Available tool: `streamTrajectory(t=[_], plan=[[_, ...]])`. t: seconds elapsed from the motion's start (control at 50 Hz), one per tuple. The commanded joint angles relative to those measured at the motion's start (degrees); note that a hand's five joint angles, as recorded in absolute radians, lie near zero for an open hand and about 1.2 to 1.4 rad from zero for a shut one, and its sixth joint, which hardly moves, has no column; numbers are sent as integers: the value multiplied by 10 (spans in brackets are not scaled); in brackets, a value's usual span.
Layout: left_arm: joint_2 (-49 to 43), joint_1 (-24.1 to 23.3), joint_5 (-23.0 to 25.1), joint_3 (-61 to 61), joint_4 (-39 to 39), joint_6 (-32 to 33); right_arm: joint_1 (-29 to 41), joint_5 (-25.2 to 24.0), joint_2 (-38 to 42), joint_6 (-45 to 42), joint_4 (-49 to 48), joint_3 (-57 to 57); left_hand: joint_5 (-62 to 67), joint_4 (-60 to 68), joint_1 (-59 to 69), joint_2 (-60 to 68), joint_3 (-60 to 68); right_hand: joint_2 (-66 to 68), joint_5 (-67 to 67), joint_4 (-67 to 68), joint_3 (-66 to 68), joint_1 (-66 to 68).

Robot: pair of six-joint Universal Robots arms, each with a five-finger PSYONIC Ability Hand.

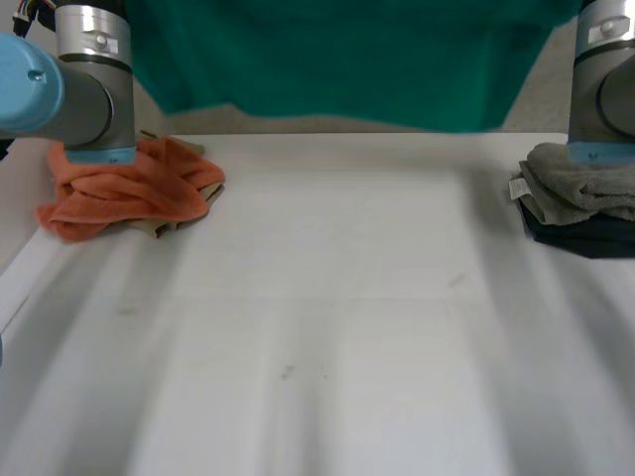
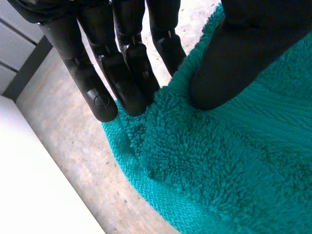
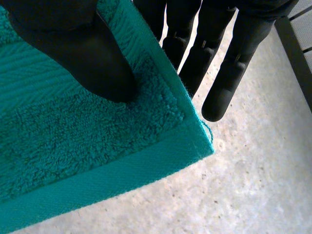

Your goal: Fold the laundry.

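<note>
A teal towel point(image 1: 337, 59) hangs spread in the air above the far side of the white table point(image 1: 327, 327). My left hand point(image 2: 122, 63) pinches a bunched corner of the teal towel point(image 2: 219, 161) between its thumb and its straight fingers. My right hand point(image 3: 195, 44) pinches the other corner of the teal towel point(image 3: 73, 156), hemmed edge showing, the same way. Both corners are held past the table's far edge, over a speckled floor.
A crumpled orange cloth point(image 1: 129, 193) with a tan one under it lies at the far left by my left arm point(image 1: 94, 79). Folded grey towels point(image 1: 585, 183) sit on dark ones at the far right by my right arm point(image 1: 605, 79).
</note>
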Motion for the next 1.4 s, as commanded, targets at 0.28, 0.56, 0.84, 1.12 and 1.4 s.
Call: streamTrajectory(t=[0.28,0.56,0.84,1.12,1.4], plan=[[-6,-28,-10,-340,-13,-52,-6,-89,60,26,130,219,143,112,140,114,116,128,117,113,119,152],[222,-49,-91,-667,-172,55,-60,-91,-131,-90,414,457,143,112,140,114,116,128,117,113,119,152],[392,-107,-119,-770,-419,88,-126,-92,-282,-271,579,594,143,112,140,114,116,128,117,113,119,152],[208,-95,-129,-609,-224,91,-36,-85,-105,-154,361,440,143,112,140,114,116,128,117,113,119,152],[66,-86,-176,-435,-217,99,-11,-38,105,-152,286,177,143,112,140,114,116,128,117,113,119,152]])
